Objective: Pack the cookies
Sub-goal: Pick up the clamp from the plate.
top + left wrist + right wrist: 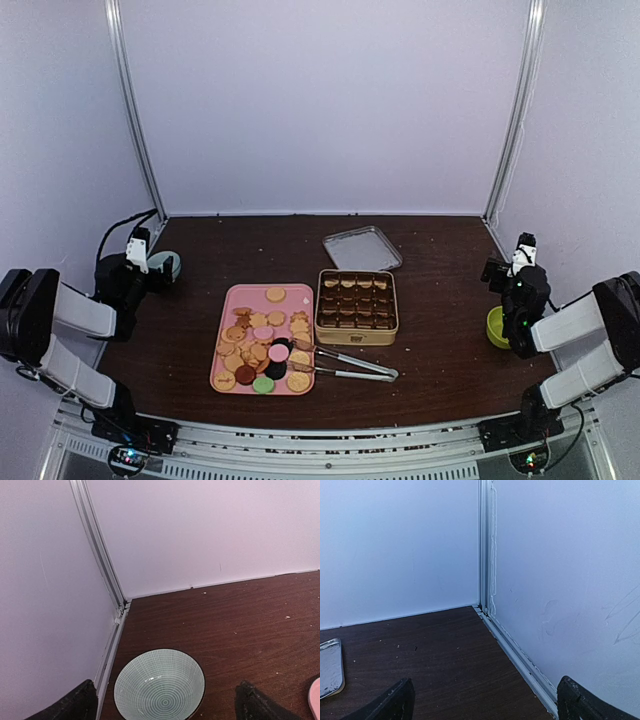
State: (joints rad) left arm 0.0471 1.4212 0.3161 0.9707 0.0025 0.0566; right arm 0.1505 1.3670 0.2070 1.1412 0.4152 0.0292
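The cookies (262,345) lie in a heap on a pink tray (245,302) at the table's middle left: mostly tan rounds, with some pink, black, dark red and green. Right of the tray stands a square gold tin (357,306) filled with brown paper cups. My left gripper (143,255) hangs at the far left, well away from the tray. In the left wrist view the left gripper (165,707) is open over a patterned bowl (159,685). My right gripper (522,258) hangs at the far right. In its wrist view the right gripper (487,705) is open with only bare table between the fingers.
Metal tongs (355,365) lie in front of the tin, their tips by the tray. The tin's lid (362,247) rests behind it, and the lid's edge (330,667) shows in the right wrist view. A green bowl (495,327) sits at the right. White walls enclose the table.
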